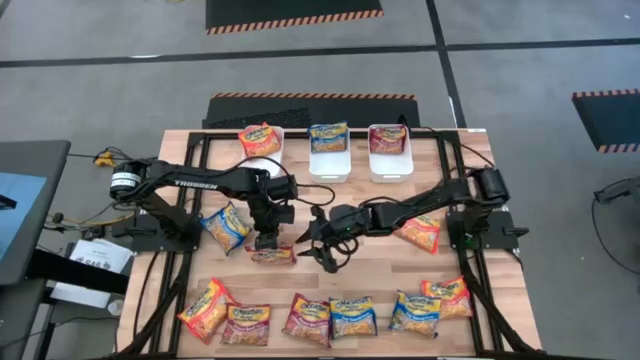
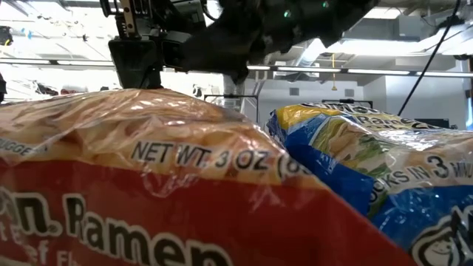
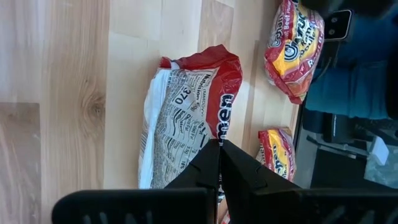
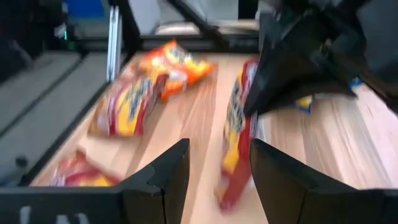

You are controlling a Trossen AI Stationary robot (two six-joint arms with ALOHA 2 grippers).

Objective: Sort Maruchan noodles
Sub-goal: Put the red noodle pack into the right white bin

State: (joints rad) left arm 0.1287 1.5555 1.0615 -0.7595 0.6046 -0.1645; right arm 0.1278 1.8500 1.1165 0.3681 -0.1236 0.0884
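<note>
A dark red noodle packet [image 3: 186,106] stands tipped up on the wooden table's middle, its printed back toward my left wrist camera. My left gripper [image 1: 268,240] is shut on it from above. My right gripper [image 1: 325,252] hovers open just to the packet's right, pointing at it. In the right wrist view the packet [image 4: 235,143] stands on edge ahead of the open fingers, nearer one of them, and touches neither. Several more orange, blue and red packets lie about the table. My left gripper pinches the red packet's upper edge [image 3: 208,134] between its two shut fingers, coming slanting down from above. The packet hangs nearly upright below the fingers. Its lower edge [image 4: 227,199] seems to be at the table; whether it touches I cannot tell.
Three white bins stand at the far edge: one [image 1: 262,140] with an orange packet, one [image 1: 329,150] with a blue, one [image 1: 389,150] with a red. Loose packets lie left [image 1: 225,228] and right [image 1: 418,232] of the grippers. Several lie in a row along the near edge [image 1: 330,315].
</note>
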